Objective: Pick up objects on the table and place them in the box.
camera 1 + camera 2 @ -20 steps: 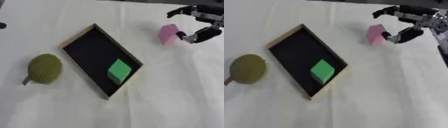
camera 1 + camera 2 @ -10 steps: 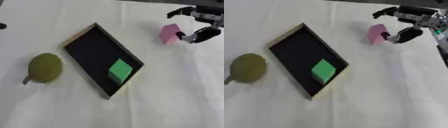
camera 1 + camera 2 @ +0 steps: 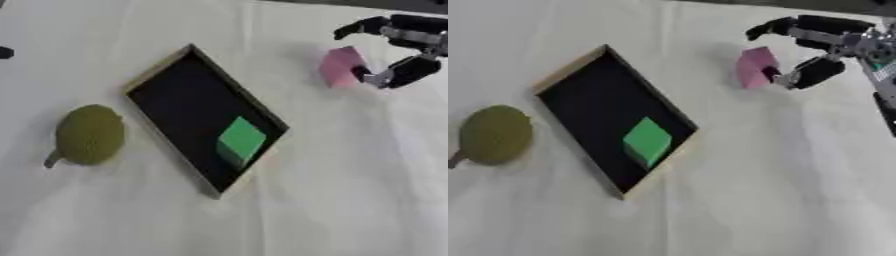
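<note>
Left eye view
- Right hand [image 3: 404,52]: comes in from the upper right corner, black with silver joints, held above the white cloth.
- Hand pose: one finger reaches out leftward over the top of the pink block, the thumb side curls in from below right; the two form an open C, not closed together.
- Pink block [image 3: 340,66]: sits on the table at upper right, inside the mouth of that C, its right edge at the lower fingertip. Contact cannot be confirmed; a gap shows at the upper finger.
- Box [image 3: 160,82]: shallow tray, pale wooden rim, black floor, lying askew near the centre, long axis from upper left to lower right.
- Green block [image 3: 239,140]: inside the box, in its lower right end, near the rim.
- Olive round object [image 3: 88,134]: on the cloth just left of the box, apart from it, with a short stem at lower left.
- Table [image 3: 350,190]: covered in a creased white cloth.

Right eye view
- Right hand [image 3: 822,46]: more of the wrist shows, running off the right edge; fingers spread and curved, upper finger arching over the block, lower one just beside its right face.
- Pink block [image 3: 753,66]: tilted on the cloth, well apart from the box.
- Left hand: not seen in this view; only a black fingertip shows at the left edge of the left eye view.
</note>
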`<state>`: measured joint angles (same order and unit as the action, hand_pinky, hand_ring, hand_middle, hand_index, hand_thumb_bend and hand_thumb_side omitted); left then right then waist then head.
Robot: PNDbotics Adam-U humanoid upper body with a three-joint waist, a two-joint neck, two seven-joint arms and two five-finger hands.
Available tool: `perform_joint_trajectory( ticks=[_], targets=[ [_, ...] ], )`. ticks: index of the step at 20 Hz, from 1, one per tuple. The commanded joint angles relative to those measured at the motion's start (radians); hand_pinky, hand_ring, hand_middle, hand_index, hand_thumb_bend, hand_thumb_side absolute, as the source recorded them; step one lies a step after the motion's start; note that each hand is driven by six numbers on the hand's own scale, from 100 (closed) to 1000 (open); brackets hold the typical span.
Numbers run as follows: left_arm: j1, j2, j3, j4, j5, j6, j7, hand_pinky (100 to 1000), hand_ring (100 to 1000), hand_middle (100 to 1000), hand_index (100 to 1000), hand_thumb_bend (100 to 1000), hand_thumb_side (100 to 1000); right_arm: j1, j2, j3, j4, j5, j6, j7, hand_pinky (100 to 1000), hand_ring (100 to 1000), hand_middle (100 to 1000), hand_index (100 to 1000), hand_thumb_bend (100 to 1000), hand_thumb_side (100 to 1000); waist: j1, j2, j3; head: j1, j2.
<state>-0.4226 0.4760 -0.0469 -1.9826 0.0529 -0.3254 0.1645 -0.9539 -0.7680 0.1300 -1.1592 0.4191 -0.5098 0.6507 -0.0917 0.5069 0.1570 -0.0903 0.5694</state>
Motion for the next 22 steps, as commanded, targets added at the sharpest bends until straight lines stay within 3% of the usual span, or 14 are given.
perform_joint_trajectory(
  ticks=[1,22],
  targets=[
    [-0.009,0.027,0.003,-0.017,0.000,0.000,-0.001,656,801,796,815,100,671,-0.007,-0.033,-0.008,-0.008,0.000,-0.037,0.040,1000,1000,901,1000,100,308,0.003,-0.020,-0.001,-0.001,-0.012],
    [-0.009,0.025,0.002,-0.017,0.002,0.002,-0.003,655,807,799,815,100,679,-0.027,-0.017,-0.003,0.044,0.056,-0.042,0.042,1000,1000,898,1000,100,402,-0.001,-0.012,0.005,0.002,-0.021]
  ],
)
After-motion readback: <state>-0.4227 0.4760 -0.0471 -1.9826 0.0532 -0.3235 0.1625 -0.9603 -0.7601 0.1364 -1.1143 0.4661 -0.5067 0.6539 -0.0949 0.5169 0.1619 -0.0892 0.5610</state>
